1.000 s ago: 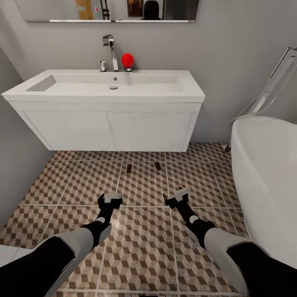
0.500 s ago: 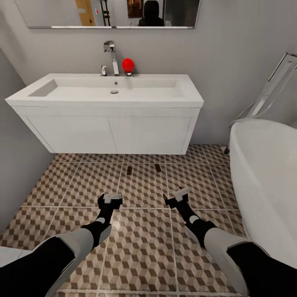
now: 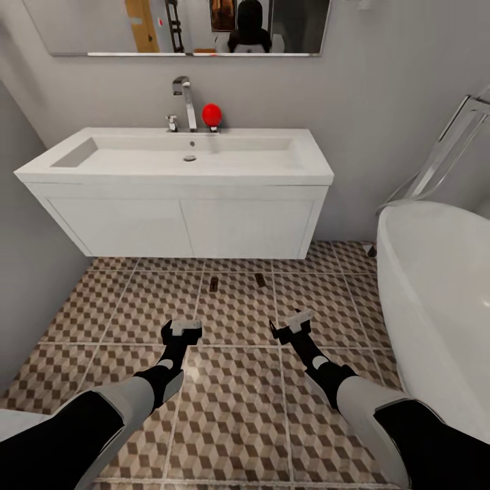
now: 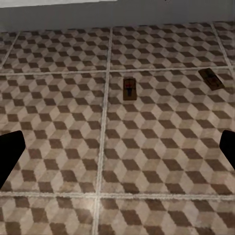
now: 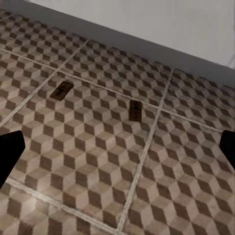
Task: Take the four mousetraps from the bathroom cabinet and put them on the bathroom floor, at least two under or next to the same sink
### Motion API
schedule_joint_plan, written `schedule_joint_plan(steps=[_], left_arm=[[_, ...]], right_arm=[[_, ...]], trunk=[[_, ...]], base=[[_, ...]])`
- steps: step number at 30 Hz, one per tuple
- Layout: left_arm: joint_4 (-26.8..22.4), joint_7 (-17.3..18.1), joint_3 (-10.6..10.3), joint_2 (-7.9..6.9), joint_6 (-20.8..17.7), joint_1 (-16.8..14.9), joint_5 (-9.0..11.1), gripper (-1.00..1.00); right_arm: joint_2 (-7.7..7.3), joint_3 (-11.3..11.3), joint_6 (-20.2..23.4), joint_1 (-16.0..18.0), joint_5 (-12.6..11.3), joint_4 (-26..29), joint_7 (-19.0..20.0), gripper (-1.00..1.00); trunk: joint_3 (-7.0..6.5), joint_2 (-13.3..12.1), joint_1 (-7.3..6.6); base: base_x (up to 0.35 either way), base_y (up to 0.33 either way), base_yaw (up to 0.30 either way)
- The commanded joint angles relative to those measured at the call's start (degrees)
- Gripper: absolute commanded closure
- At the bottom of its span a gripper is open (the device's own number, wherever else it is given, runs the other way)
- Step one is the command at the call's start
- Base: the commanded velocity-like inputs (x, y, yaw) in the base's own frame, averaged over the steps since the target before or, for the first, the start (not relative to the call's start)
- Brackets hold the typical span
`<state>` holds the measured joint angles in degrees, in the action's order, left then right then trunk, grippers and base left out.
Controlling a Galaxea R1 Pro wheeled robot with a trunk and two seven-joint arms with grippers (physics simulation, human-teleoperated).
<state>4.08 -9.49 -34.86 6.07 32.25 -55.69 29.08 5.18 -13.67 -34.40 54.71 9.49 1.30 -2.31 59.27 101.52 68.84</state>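
Note:
Two mousetraps lie flat on the cube-patterned bathroom floor [image 3: 231,401], just in front of the white vanity under the sink [image 3: 190,155]: the left mousetrap [image 3: 214,284] [image 4: 129,89] [image 5: 61,90] and the right mousetrap [image 3: 259,279] [image 4: 211,79] [image 5: 134,109]. My left gripper [image 3: 184,330] [image 4: 117,154] hangs open and empty over the tiles, short of the traps. My right gripper [image 3: 291,325] [image 5: 117,156] is open and empty too, level with the left. The other mousetraps and the wooden cabinet are out of view.
A white oval bathtub [image 3: 442,299] fills the right side, with a chrome shower fitting and hose behind it. A grey wall [image 3: 27,272] closes the left. A chrome tap [image 3: 184,102] and a red ball [image 3: 211,114] stand on the sink's back edge, below a mirror [image 3: 184,27].
The whole picture has shifted: sink and vanity sit lower and a little smaller, so the camera has moved. Both arms keep their pose, and the two mousetraps stay on the floor.

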Motion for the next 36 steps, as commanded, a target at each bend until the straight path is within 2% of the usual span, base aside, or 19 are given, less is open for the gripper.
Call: schedule_joint_plan(steps=[1, 36], left_arm=[[0.2, -0.3, -0.5, 0.05, 0.3, -0.1, 0.1, -1.00], [0.2, -0.3, -0.5, 0.00, 0.2, 0.0, 0.1, -1.00]], right_arm=[[0.00, 0.1, -0.1, 0.0, 0.5, -0.1, -0.2, -1.00], [0.42, 0.1, -0.5, -1.0, 0.5, 0.0, -0.3, -1.00]], trunk=[[-0.15, -0.4, -0.23], [-6.43, -14.4, -7.92]], base=[[0.000, 0.000, 0.000], [0.000, 0.000, 0.000]])
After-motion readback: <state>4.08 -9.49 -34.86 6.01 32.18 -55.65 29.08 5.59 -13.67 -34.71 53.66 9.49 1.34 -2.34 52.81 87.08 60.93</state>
